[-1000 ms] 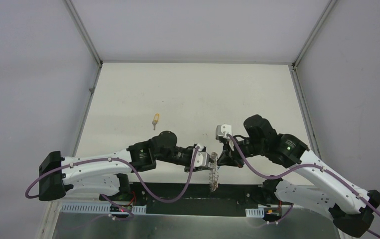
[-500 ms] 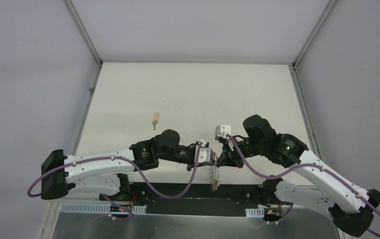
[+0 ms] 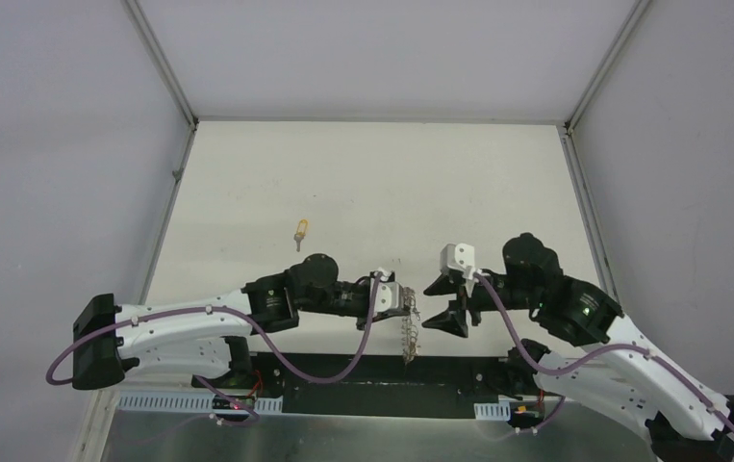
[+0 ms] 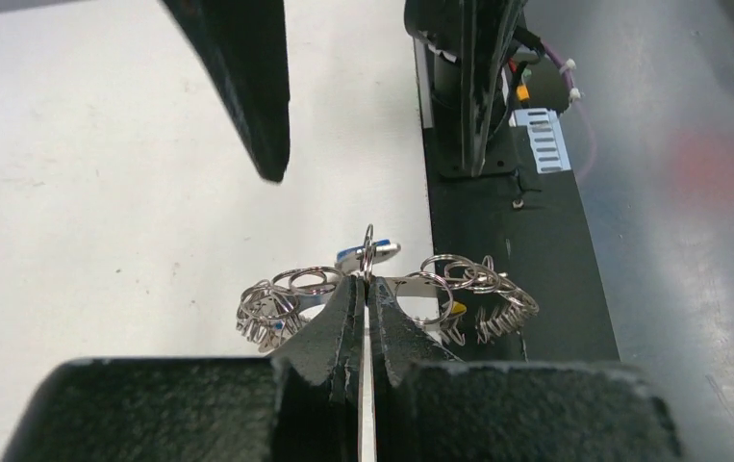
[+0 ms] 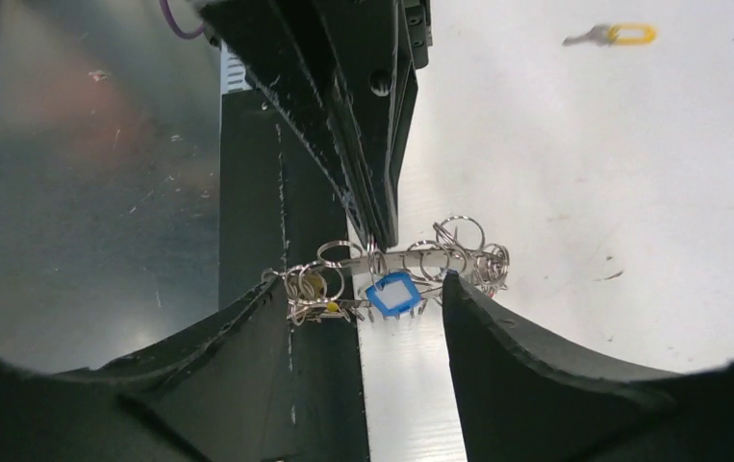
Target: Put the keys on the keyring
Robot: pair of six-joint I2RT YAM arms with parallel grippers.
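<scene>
The keyring (image 3: pixel 407 339) is a floppy bunch of grey wire coils hanging over the table's near edge. My left gripper (image 3: pixel 408 306) is shut on one of its rings; in the left wrist view the fingertips (image 4: pixel 367 281) pinch the keyring (image 4: pixel 305 280) at its middle. A blue-headed key (image 5: pixel 392 294) and a yellow-headed one (image 5: pixel 329 306) dangle from the keyring (image 5: pixel 406 260). My right gripper (image 3: pixel 432 308) stands open just right of the ring, its fingers (image 5: pixel 364 282) either side of the blue key without touching. Another yellow-headed key (image 3: pixel 300 231) lies alone on the table.
A black base strip (image 3: pixel 372 371) and a metal plate (image 3: pixel 343 433) run along the near edge below the hanging ring. White walls enclose the table (image 3: pixel 372 183) on three sides.
The left gripper closed on the keyring. The right gripper opened, let go of the ring and stayed close beside it.
</scene>
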